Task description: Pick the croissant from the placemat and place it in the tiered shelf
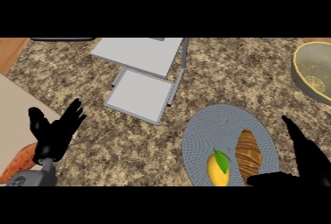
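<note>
A golden-brown croissant [248,154] lies on the round grey placemat [213,131] at the lower right, beside a yellow lemon [218,168] with a green leaf. My right hand [309,158] is open just right of the croissant, fingers stretched up along the mat's edge and the thumb reaching in under the croissant's near end, not closed on it. The grey tiered shelf [141,65] stands at the upper middle, its two flat tiers bare. My left hand [55,131] rests open at the lower left, fingers up.
A yellow-rimmed bowl [315,72] sits at the right edge. A beige board [16,113] lies at the left edge with an orange object [19,162] at its near corner. Speckled granite counter [116,148] spreads between shelf and placemat.
</note>
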You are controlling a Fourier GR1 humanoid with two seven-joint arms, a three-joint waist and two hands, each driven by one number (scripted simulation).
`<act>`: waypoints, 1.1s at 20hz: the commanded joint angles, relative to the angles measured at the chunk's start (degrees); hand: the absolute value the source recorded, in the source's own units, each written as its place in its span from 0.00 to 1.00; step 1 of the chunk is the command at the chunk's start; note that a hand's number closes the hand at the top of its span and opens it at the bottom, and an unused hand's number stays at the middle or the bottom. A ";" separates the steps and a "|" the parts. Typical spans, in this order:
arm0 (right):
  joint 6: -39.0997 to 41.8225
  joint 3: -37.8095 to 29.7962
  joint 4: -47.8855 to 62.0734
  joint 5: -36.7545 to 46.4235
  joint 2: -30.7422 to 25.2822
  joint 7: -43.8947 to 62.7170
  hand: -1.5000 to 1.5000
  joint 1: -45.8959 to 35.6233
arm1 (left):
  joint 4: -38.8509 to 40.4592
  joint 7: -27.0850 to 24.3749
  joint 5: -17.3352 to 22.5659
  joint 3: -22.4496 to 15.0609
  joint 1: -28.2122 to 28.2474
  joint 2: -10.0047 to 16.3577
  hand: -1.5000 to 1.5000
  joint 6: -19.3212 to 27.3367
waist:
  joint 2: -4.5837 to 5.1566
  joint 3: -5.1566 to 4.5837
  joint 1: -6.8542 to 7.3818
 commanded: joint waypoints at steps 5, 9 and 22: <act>2.63 3.24 4.54 7.80 8.41 11.10 0.00 -4.75 | -2.19 4.00 -1.44 -0.61 2.25 -0.59 0.50 0.80 | 0.31 -0.38 0.19; -0.05 3.83 11.96 10.98 11.21 4.74 0.00 -1.35 | 2.79 0.51 -1.33 1.40 0.23 -0.84 0.50 -0.69 | 0.47 -0.37 -0.25; 2.76 -1.54 18.22 17.08 16.86 0.96 0.00 -3.22 | -0.08 -0.41 -3.83 1.32 4.80 -2.44 0.50 -2.18 | 0.26 -0.34 -0.24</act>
